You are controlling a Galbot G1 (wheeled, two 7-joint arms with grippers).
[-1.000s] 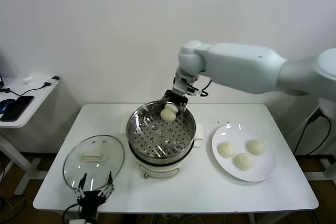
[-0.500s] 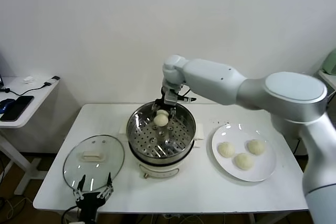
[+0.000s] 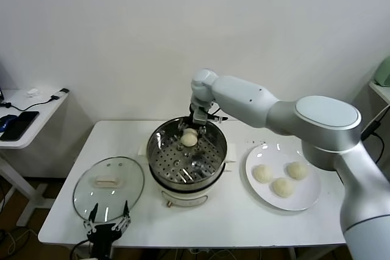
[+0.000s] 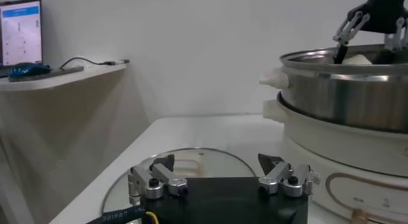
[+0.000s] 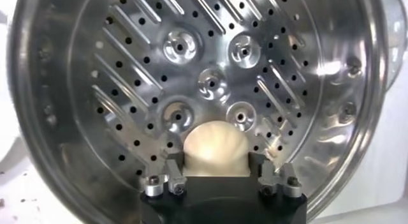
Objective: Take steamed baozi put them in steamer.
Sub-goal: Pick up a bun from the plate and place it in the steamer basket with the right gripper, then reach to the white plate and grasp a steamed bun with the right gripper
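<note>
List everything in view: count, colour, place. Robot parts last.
baozi: 1, cream-white, on steamer tray, between right gripper's fingers
baozi on plate: 3, cream-white
steamer: 1, steel with cream base, table centre
plate: 1, white, right of steamer
glass lid: 1, clear with white handle, left of steamer
table: 1, white
side table: 1, white, far left, holding devices
left gripper: open, parked at lid's near edge
right gripper: over steamer's far side

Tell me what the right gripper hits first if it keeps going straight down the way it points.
The right gripper would likely press onto the baozi between its fingers, then the steamer's perforated tray.
</note>
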